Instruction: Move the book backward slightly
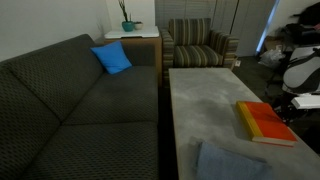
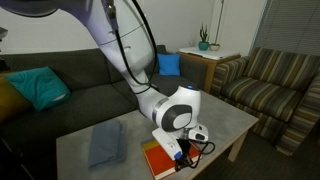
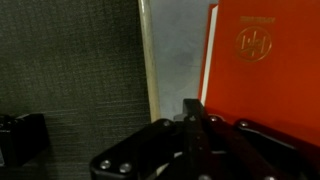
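Evidently thin, flat, rectangular orange book (image 1: pixel 265 122).

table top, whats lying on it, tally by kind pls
book: 1
folded cloth: 1
total on the table: 2
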`<state>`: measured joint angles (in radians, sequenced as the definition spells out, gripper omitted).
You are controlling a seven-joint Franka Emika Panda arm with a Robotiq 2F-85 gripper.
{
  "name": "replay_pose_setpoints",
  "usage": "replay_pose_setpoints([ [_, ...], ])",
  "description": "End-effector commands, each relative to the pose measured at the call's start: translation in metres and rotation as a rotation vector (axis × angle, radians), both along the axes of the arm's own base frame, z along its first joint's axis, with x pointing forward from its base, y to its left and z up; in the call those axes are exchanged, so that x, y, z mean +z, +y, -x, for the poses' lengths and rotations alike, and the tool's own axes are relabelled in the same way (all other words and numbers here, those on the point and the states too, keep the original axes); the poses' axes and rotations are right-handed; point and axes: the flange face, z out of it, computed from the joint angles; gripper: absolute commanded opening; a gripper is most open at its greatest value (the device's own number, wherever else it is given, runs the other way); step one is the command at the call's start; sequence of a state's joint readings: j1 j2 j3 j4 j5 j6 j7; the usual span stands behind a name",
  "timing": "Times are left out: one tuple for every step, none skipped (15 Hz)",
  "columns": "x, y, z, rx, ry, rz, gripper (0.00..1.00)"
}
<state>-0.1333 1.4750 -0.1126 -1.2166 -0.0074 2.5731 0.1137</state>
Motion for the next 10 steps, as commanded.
replay_pose_setpoints([
  [0.002, 0.008, -0.004, 0.045, 0.023, -0.048, 0.00],
  [0.002, 0.010, -0.005, 0.054, 0.026, -0.050, 0.00],
  [0.003, 0.012, -0.006, 0.061, 0.029, -0.053, 0.00],
  [0.003, 0.015, -0.007, 0.067, 0.032, -0.056, 0.00],
  [0.003, 0.017, -0.008, 0.072, 0.034, -0.058, 0.00],
  [0.004, 0.019, -0.008, 0.079, 0.036, -0.059, 0.00],
  [0.004, 0.022, -0.009, 0.085, 0.038, -0.060, 0.00],
  [0.004, 0.025, -0.010, 0.091, 0.041, -0.059, 0.00],
  [0.004, 0.027, -0.010, 0.097, 0.044, -0.060, 0.00],
  [0.004, 0.031, -0.011, 0.104, 0.047, -0.059, 0.00],
])
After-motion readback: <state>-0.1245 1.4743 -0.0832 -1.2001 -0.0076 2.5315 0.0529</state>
